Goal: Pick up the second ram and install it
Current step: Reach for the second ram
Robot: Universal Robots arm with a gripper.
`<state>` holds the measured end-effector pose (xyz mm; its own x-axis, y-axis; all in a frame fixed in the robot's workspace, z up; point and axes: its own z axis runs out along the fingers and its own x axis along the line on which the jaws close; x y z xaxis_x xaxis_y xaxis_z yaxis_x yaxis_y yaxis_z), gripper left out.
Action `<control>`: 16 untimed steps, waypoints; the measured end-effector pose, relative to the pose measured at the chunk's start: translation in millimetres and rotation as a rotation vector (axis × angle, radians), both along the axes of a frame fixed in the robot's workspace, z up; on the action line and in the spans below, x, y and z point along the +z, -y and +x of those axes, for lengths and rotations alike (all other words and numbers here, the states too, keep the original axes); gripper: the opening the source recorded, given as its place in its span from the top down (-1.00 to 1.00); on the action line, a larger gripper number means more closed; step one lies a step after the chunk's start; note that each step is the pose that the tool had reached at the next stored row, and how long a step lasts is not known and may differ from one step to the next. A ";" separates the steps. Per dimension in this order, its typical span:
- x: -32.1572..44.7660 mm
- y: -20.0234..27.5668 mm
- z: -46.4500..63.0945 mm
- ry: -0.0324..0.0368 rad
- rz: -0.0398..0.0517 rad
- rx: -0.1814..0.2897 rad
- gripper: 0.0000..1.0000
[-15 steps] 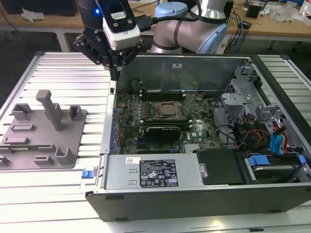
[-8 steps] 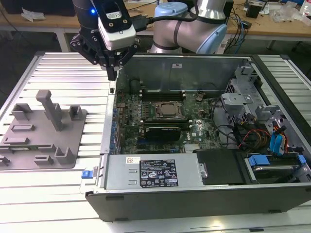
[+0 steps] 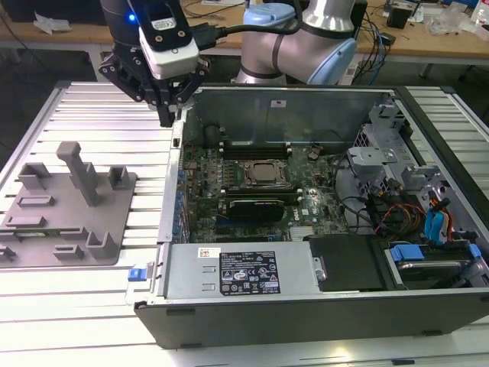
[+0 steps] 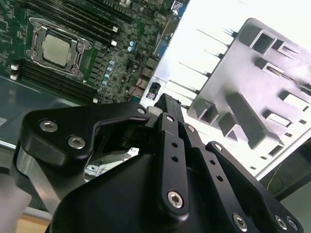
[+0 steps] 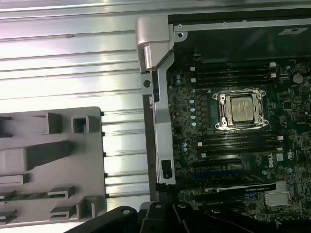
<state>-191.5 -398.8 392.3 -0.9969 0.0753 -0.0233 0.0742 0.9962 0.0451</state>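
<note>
The second ram (image 5: 29, 195) is a thin green stick lying in a slot of the grey fixture tray (image 3: 69, 229) at the exterior view's left, outside the computer case. My gripper (image 3: 168, 116) hangs above the case's left wall, between the tray and the motherboard (image 3: 252, 191). Its black fingers meet at a point, shut with nothing between them. In the second wrist view the gripper (image 4: 163, 101) points at the case wall, with the tray (image 4: 252, 97) on one side and the CPU socket (image 4: 56, 51) on the other. Long black memory slots (image 5: 238, 141) flank the socket.
The open case (image 3: 306, 306) has raised metal walls, a power supply along its front and drive cages with cables (image 3: 405, 206) at the exterior view's right. The tray carries upright posts (image 3: 80, 172). Both stand on a ribbed metal table (image 3: 99, 115).
</note>
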 end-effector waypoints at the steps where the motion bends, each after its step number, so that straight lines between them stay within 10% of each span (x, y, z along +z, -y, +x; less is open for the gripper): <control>1: -0.1 0.0 -3.2 0.0000 -0.0001 0.000 0.84; 16: -0.8 0.0 -28.9 0.0000 0.0000 0.000 0.84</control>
